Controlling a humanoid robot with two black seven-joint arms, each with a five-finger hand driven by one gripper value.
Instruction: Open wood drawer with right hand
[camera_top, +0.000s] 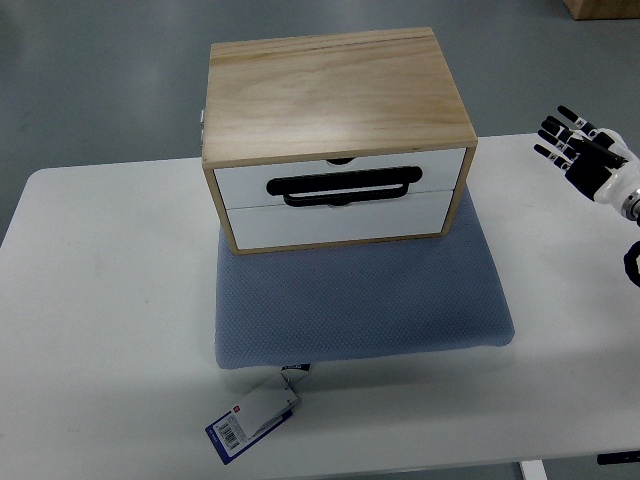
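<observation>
Fingers: the black-tipped fingers (562, 128) of the white right hand (590, 160) are seen spread and relaxed; nothing is held between them.
Right hand: it is raised over the far right part of the desk, with its arm entering from the right edge; it is judged to be kept out there so that the box front stays unobstructed before an approach.
Left hand: it is not seen in this view.
Drawer relative to fingers: the white-fronted upper drawer (340, 178) lies well apart from the fingers, to their left and slightly nearer the camera; no contact is made.
Handle: a long black bar handle (345, 187) is mounted across the seam between the upper drawer and the lower white drawer (335, 220); which drawer carries it cannot be told.
Drawer state: both fronts are seen flush with the frame, so the drawer is judged not yet opened.
Box: the light plywood drawer box (335, 90) is turned with its fronts towards the robot, presumably so that a pull is made straight back.
Mat: the box is set on a blue-grey textured cushion mat (365, 310), probably to limit sliding; a blue-and-white barcode tag (252, 420) hangs from its near edge.
Desk: everything is carried by the white desk (100, 300).
</observation>
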